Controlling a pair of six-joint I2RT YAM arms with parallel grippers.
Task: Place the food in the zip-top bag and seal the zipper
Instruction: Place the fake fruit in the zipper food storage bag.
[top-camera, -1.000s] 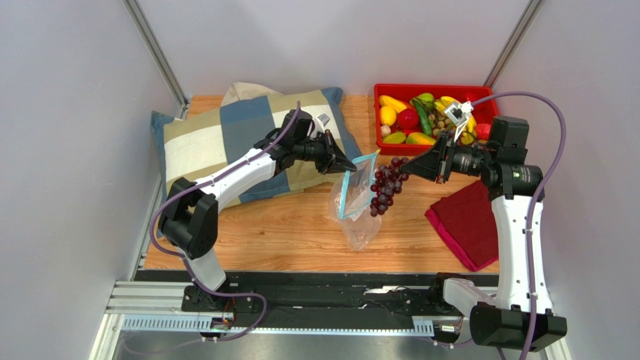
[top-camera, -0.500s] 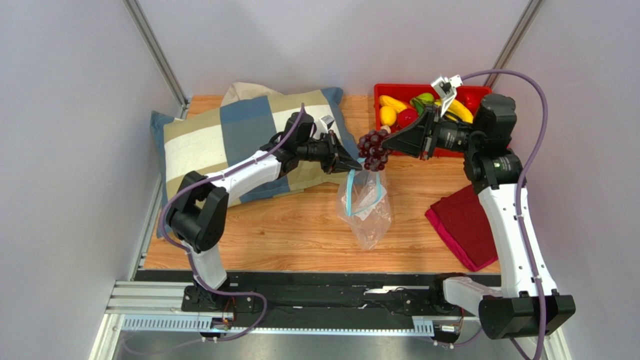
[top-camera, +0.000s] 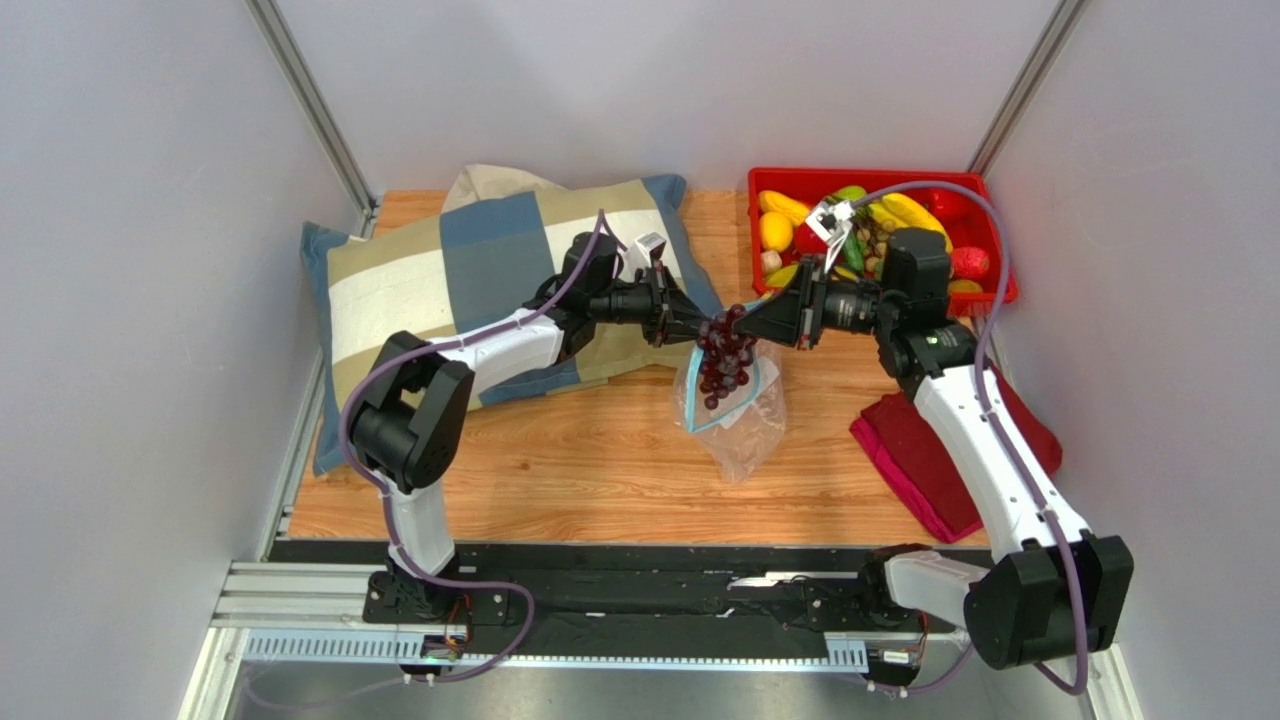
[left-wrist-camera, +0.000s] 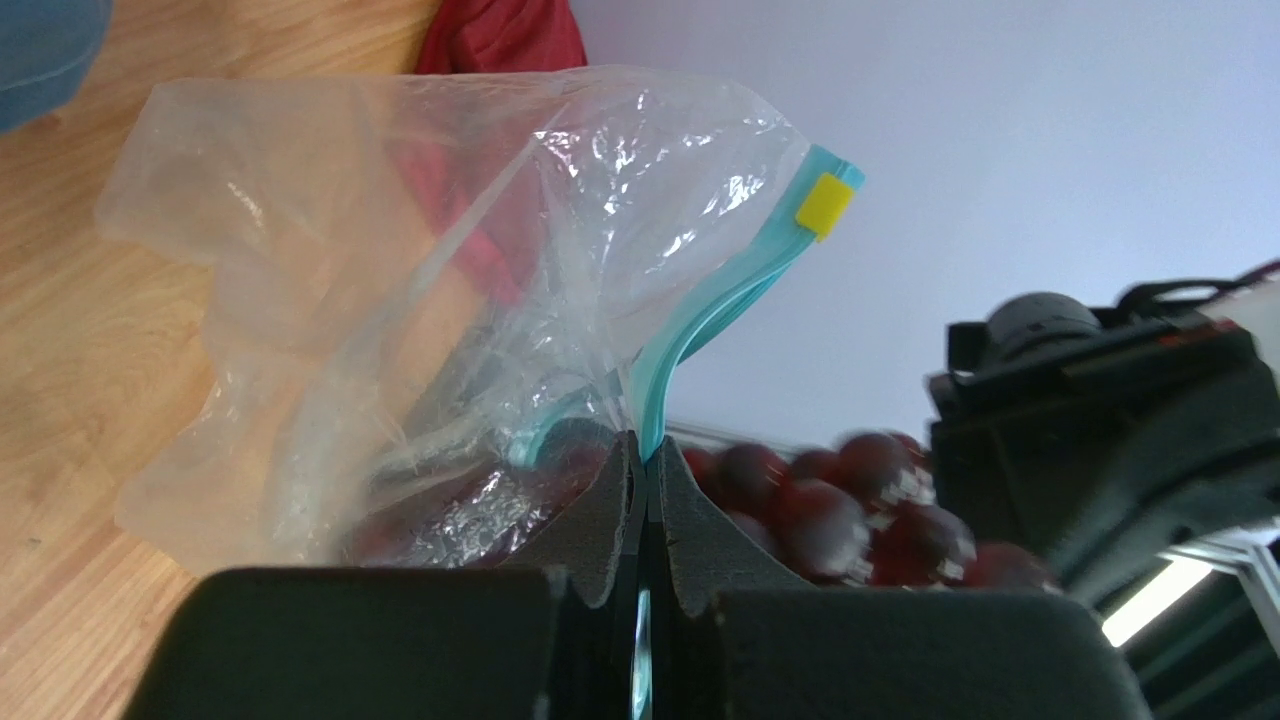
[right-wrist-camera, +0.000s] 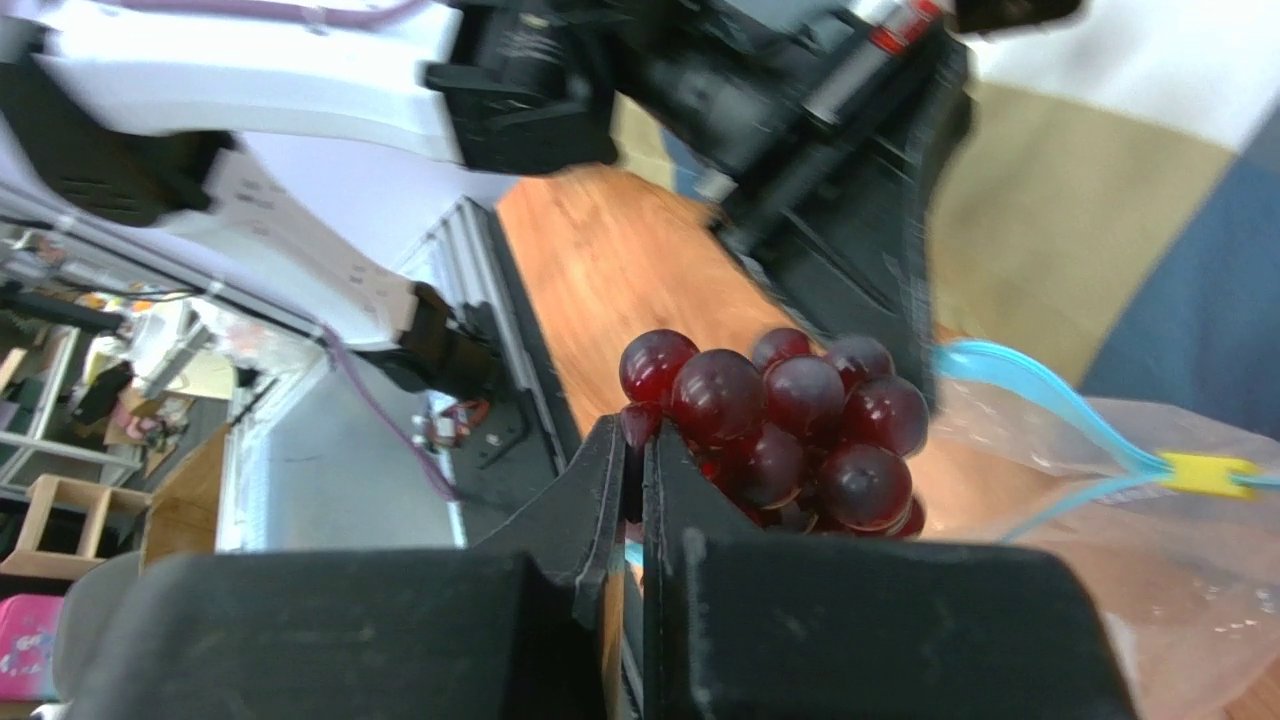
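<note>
Grapes held at the bag's mouth
The left hand (left-wrist-camera: 646, 468) is clenched on the zipper (left-wrist-camera: 706, 308) of the zip-top bag (top-camera: 739, 423) at mid-tabletop (top-camera: 571, 450); the right hand (right-wrist-camera: 631, 444) grips the grape bunch (top-camera: 726, 354) at its opening.

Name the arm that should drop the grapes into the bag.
Right. The right gripper holds the grape bunch at the mouth of the zip-top bag; the left gripper is shut on the zipper, holding it up.
</note>
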